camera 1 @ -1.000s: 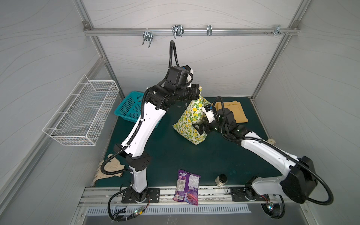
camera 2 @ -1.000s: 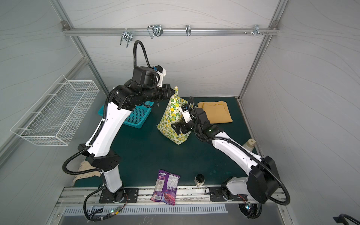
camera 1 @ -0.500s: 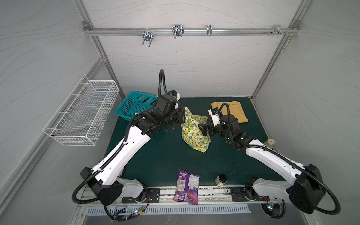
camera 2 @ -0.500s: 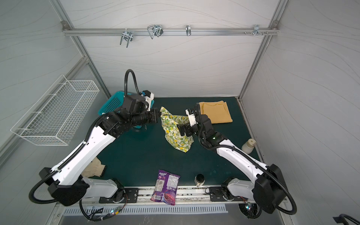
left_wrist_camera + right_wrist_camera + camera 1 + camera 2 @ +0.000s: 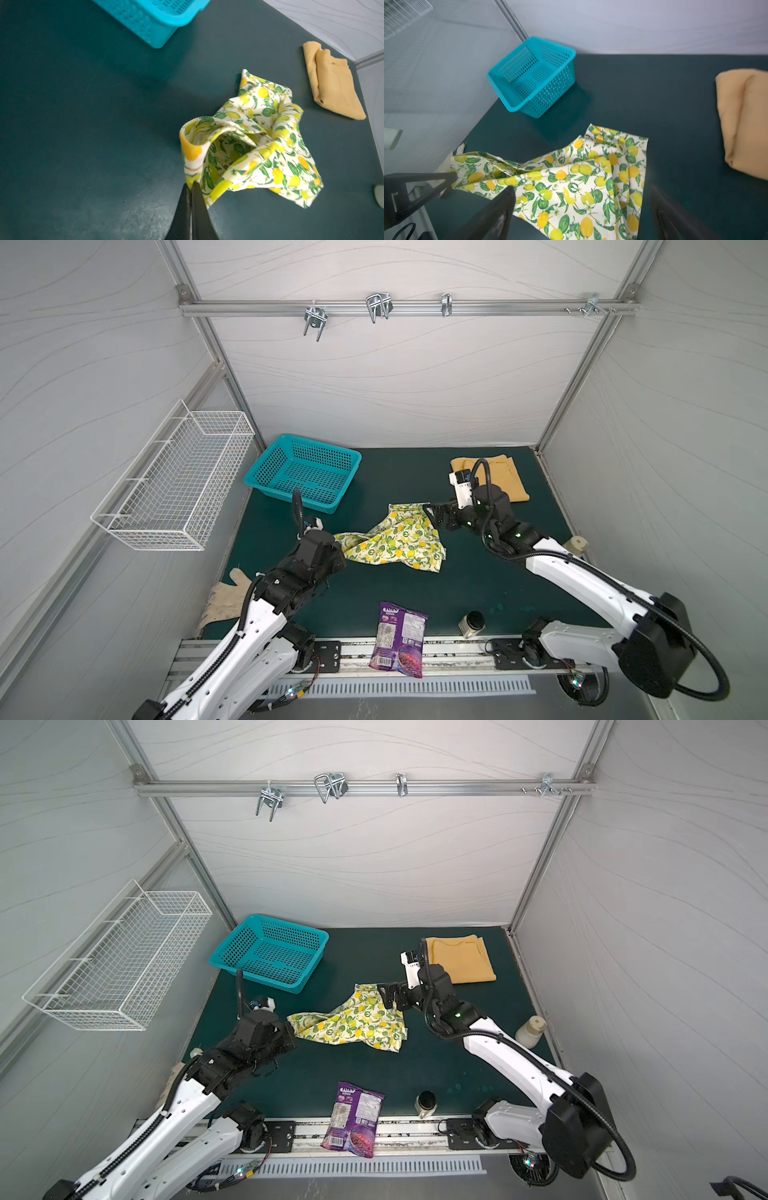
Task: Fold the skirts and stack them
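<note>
Centre: taken up by rumpled lemon skirt (image 5: pixel 395 541), left end lifted and pinched by left gripper (image 5: pixel 191 187), spread jaws of right gripper (image 5: pixel 432 517) over far right corner.
Far left: blocked by teal basket (image 5: pixel 303 475).
Far middle: bare mat (image 5: pixel 399 472) between basket and mustard skirt (image 5: pixel 505 479), passable.
Near middle: open strip between lemon skirt and snack bag (image 5: pixel 401 639).
Near edge: narrowed by bag and small jar (image 5: pixel 473 622) just right of it.
Right side: crossed by right arm (image 5: pixel 582 580), bottle (image 5: pixel 577 545) at mat edge beyond.
Near left: glove (image 5: pixel 226 597), partly under left arm (image 5: pixel 266 614).
</note>
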You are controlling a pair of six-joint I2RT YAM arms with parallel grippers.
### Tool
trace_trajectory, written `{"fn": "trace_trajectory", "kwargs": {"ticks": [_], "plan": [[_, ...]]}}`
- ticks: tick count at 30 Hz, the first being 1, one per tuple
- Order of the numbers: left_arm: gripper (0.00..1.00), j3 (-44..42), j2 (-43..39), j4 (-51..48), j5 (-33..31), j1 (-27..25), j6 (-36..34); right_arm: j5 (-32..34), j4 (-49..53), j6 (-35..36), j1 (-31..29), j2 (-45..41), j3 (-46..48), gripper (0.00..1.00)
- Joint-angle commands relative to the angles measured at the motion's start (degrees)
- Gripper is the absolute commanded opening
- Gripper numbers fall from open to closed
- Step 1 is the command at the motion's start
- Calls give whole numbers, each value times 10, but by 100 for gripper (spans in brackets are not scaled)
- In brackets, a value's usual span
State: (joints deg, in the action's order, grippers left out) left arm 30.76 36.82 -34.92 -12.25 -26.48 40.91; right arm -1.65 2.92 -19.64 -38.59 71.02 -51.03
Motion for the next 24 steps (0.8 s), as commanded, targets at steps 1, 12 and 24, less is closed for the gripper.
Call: {"fn": "trace_trajectory", "kwargs": {"ticks": [1,12,24], "plan": [[23,-46,-42,21,-34,10,73,-36,44,-32,-4,56,-38,99],[56,-92,-70,30,-29,20,105,-83,56,-68,-6,177,-85,99],[66,-23,169,148,56,24,52,-170,51,-118,-9,286,-116,99]]}}
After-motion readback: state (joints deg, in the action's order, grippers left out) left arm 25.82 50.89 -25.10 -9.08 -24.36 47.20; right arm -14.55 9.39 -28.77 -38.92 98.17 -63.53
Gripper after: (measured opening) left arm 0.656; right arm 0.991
